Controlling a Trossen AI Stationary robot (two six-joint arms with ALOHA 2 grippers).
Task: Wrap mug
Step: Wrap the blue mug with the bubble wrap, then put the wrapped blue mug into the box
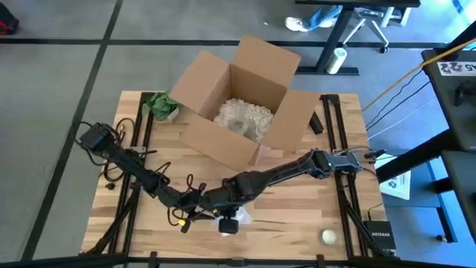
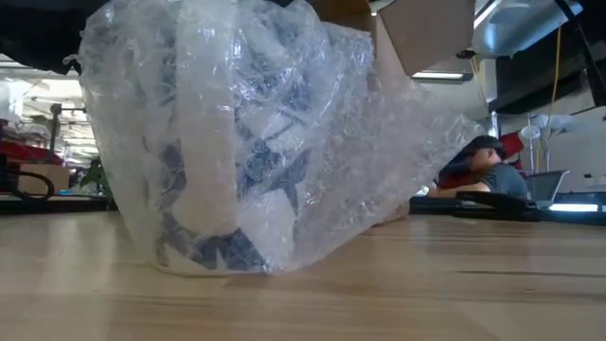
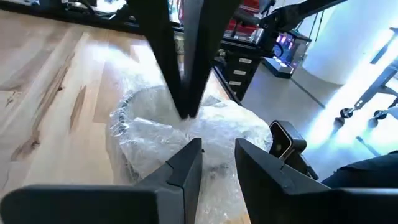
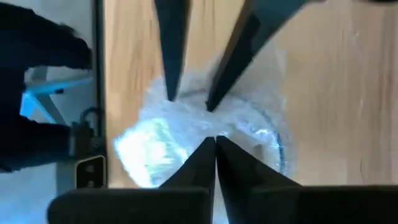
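the mug (image 2: 204, 189) stands near the front edge of the table (image 1: 297, 216), already draped all over in bubble wrap (image 2: 312, 123); its blue pattern shows through the film in the low view. a loose tail of wrap spills off to one side onto the wood, so i judge the covering done but the tucking and closing still to come.

both my grippers meet right above the mug. my left gripper (image 3: 216, 152) hangs just over the crumpled top with its fingers a narrow gap apart, holding nothing that i can see. my right gripper (image 4: 216, 144) has its fingertips pinched together at the top of the bundle; they seem to nip a fold of the wrap, though i cannot be sure the film is truly between them.

behind, the open cardboard box (image 1: 242, 100) with packing filler waits, well apart from the mug, so boxing is not begun.
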